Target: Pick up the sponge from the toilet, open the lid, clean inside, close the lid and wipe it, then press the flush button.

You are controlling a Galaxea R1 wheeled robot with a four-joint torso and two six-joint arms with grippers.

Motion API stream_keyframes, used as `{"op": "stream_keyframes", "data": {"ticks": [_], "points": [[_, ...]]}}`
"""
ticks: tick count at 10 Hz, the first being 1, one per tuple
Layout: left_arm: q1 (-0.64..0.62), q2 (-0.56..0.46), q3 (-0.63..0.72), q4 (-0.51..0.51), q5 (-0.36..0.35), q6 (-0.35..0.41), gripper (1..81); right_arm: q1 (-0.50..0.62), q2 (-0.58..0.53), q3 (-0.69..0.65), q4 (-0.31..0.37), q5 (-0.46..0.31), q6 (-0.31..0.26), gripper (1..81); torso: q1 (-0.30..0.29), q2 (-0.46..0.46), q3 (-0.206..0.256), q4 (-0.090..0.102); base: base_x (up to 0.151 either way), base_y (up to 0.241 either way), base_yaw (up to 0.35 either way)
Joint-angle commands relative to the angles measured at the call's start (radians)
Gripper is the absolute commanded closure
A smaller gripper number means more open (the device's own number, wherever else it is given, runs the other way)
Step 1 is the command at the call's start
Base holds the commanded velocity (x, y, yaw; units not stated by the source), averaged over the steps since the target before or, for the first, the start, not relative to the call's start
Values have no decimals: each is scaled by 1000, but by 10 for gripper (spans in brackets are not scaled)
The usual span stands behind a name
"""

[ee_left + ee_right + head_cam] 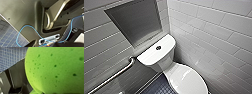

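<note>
1. Sponge [55, 69], bright green and pitted, hard up against the right wrist camera, clamped in the right claw [52, 92]. Rounded edge turned toward a grey robot panel [16, 75], with the blue-grey tiled floor [11, 55] beyond. Long axis impossible to tell.
2. Toilet [166, 62] tucked into a corner of white-tiled walls [209, 32], seen from above in the head view.
3. Tank top [149, 56] with its long axis slanting from lower left to upper right of the head view. Flush button [158, 47] dark and round at its centre.
4. Lid [186, 78] down flat on the bowl, glossy. Long axis running away from the tank, front end pointing toward the lower right of the head view.
5. Grey recessed niche [136, 21] in the wall above the tank. Metal grab bar [114, 75] slanting along the wall left of the tank.
6. Left claw: apart or together, cannot tell. Blue cable [31, 30] looped across the dark robot body [22, 13] in the left wrist view.
</note>
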Motion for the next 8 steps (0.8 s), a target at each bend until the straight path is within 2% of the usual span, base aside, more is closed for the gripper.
{"op": "stream_keyframes", "data": {"ticks": [1,3,6,8], "points": [[23,-13,4,1,87,2,10,-128,298,-470,-88,161,-11,811,-60,94,69,0,0,0,0],[25,-2,-17,1,87,2,10,-127,337,-513,-108,155,-13,811,-99,154,116,0,0,0,0],[25,12,-40,1,87,3,10,-136,372,-508,-145,124,-16,811,-165,254,221,0,0,0,0],[28,32,-82,1,85,5,10,-137,409,-507,-171,42,-25,811,-210,323,293,0,0,0,0]]}}
